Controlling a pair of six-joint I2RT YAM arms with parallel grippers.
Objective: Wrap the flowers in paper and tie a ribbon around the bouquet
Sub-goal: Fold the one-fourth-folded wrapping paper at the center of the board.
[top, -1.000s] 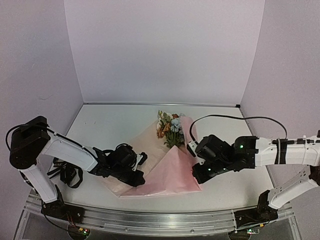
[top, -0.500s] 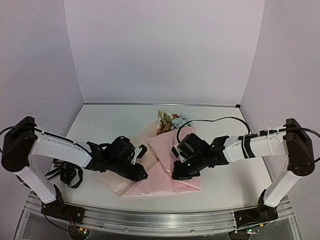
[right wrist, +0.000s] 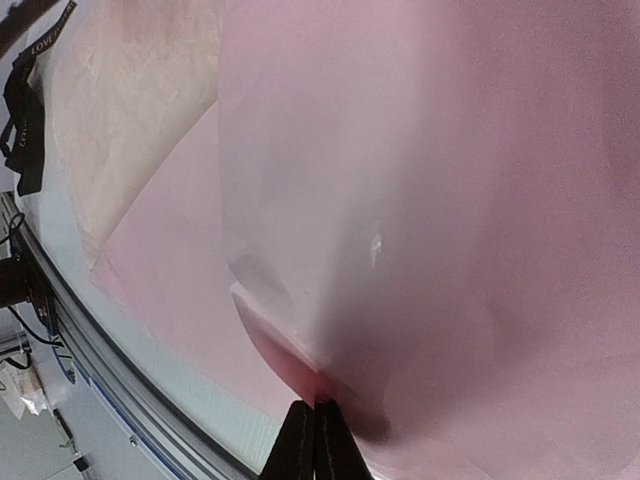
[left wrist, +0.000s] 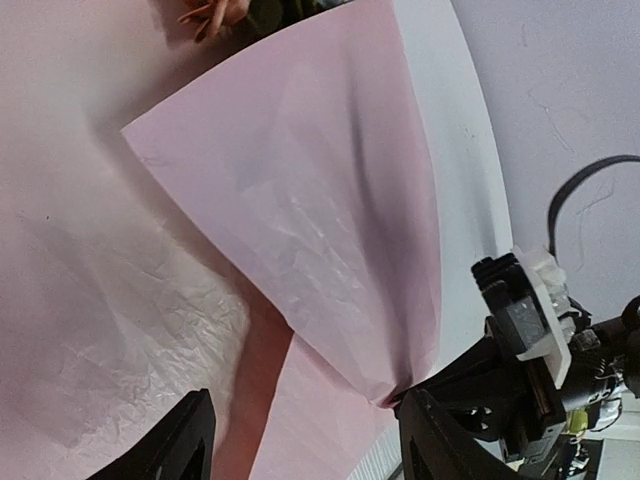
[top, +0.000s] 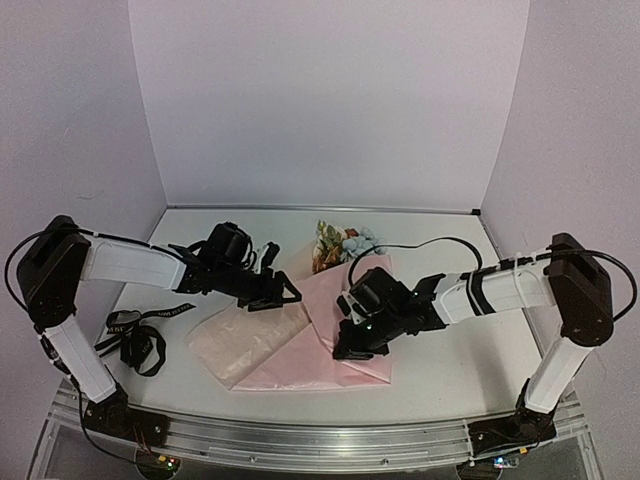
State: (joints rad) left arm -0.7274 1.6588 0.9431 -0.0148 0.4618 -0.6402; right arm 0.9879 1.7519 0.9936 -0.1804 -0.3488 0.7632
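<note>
The pink paper (top: 262, 352) lies spread on the white table, with its right flap folded leftward over the stems. The flowers (top: 340, 244) show blue, cream and orange blooms at the paper's far end; in the left wrist view only an orange bit of the flowers (left wrist: 205, 12) shows. My right gripper (top: 341, 349) is shut on the folded paper edge (right wrist: 300, 370), its fingertips (right wrist: 303, 445) pressed together. My left gripper (top: 278, 283) hovers open over the paper's left part (left wrist: 150, 300), holding nothing. The black ribbon (top: 140, 328) lies left of the paper, also seen as a lettered ribbon (right wrist: 30, 90).
A metal rail (top: 300, 440) runs along the table's near edge. A black cable (top: 430, 242) loops above the right arm. Pale walls close the table on the left, back and right.
My left gripper has opened, let go of the paper and moved back and up toward the far left. My right gripper has carried its paper flap leftward over the stems.
</note>
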